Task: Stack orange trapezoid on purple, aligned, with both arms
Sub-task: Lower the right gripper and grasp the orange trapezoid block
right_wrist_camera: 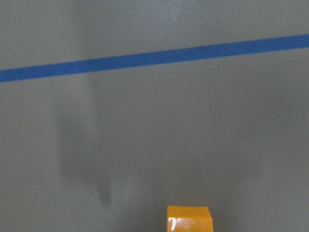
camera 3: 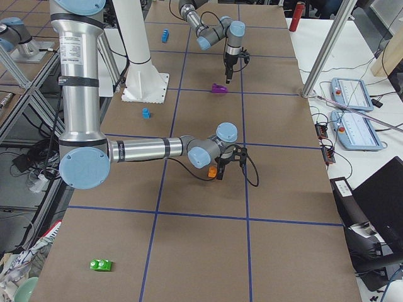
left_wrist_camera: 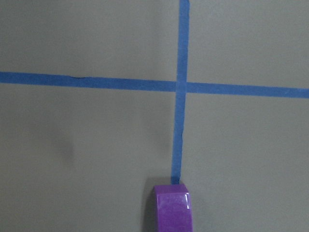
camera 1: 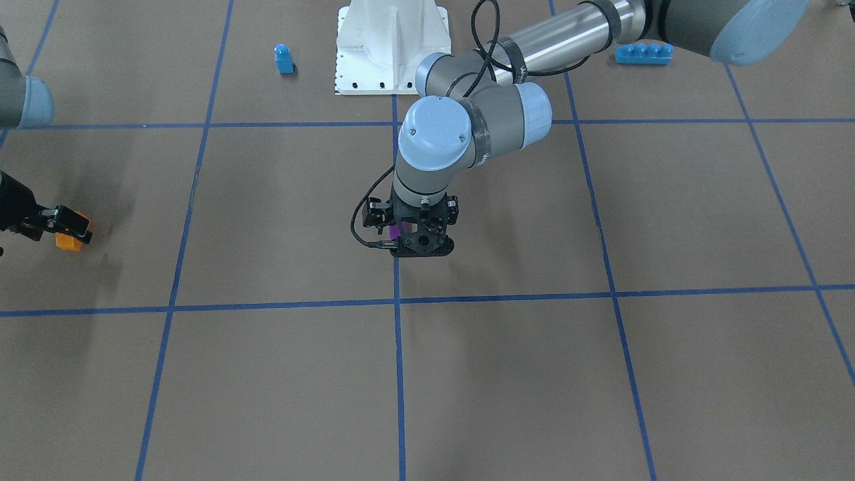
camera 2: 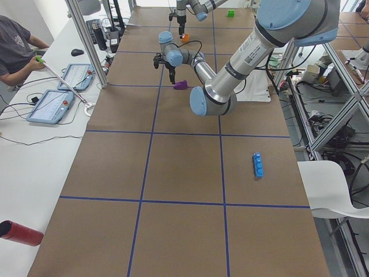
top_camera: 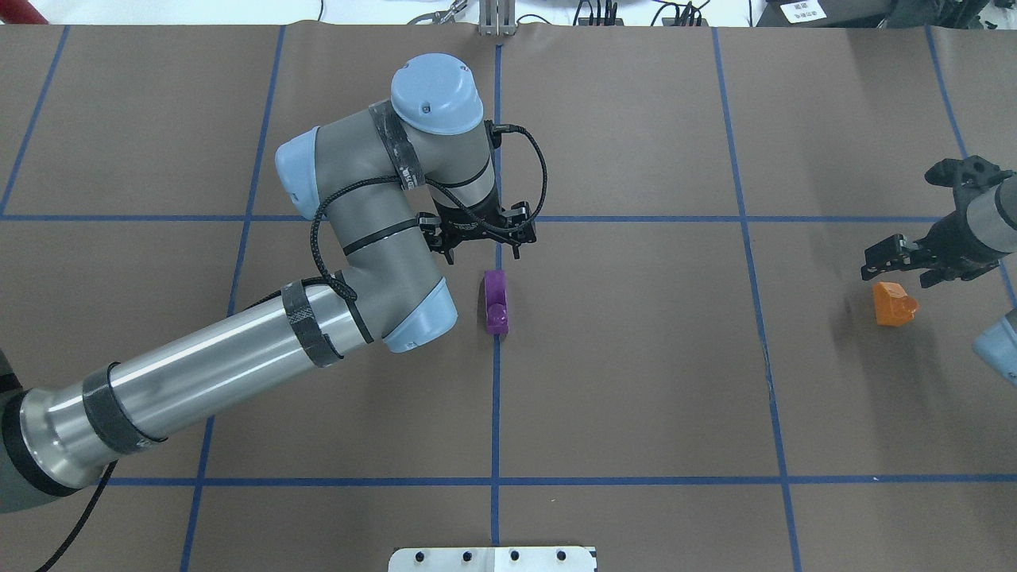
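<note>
Purple [top_camera: 496, 300] near left tool [top_camera: 482, 248], orange trapezoid [top_camera: 891, 304] near right tool [top_camera: 898, 270]

— My left arm [top_camera: 238, 357] reaches forward, elbow bent, wrist pointing straight down. And the left gripper [top_camera: 482, 253]?
— Jaws apart, empty. I see the right gripper [top_camera: 902, 272] hanging low out to the side, fingers spread, holding nothing.
</note>
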`<state>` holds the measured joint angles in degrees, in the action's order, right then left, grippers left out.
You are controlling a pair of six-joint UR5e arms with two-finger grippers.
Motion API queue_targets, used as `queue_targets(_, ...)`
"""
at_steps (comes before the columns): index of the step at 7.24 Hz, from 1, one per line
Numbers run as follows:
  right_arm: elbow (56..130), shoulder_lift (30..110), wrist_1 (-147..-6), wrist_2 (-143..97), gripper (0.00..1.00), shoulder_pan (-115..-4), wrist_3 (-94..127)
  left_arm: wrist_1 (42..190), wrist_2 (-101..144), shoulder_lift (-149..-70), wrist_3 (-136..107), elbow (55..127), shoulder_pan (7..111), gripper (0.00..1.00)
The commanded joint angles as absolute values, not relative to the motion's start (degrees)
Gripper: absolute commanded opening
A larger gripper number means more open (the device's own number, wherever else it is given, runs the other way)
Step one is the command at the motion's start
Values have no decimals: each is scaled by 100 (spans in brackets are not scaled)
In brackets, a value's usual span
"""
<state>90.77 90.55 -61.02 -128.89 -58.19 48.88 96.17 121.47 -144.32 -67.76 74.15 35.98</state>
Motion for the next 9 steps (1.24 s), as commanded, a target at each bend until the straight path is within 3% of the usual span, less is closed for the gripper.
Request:
queue_targets(1,9088,9158,-6100,-12885,100,-5713,4895,9624,12146,-14432,-6776,7418,3595,99)
queue_targets(4,9053,9246,-5986,-12885,97,-5660,4843,9624,12146,-14432,-6776,7418,3595,99)
queue_targets(5,9070,9255,-5985,-12885,87,-5651,4869,9624,12146,-14432,-6776,7409,3586,99)
queue_targets(6,9062,9255,-5985,-12876,65,-5651,4895,9624,12146,-14432,-6776,7418,3586,99)
queue_targets(7,9062,9255,-5985,-12876,25,-5651,4896,9624,12146,-14414,-6776,7418,3586,99)
queue_targets(8,9062,9246,-5994,-12876,0,-5651,4896,9633,12146,-14405,-6776,7418,3586,99)
queue_targets(9,9070,9229,-5994,-12876,0,-5651,4896,9633,12146,-14405,-6776,7427,3586,99)
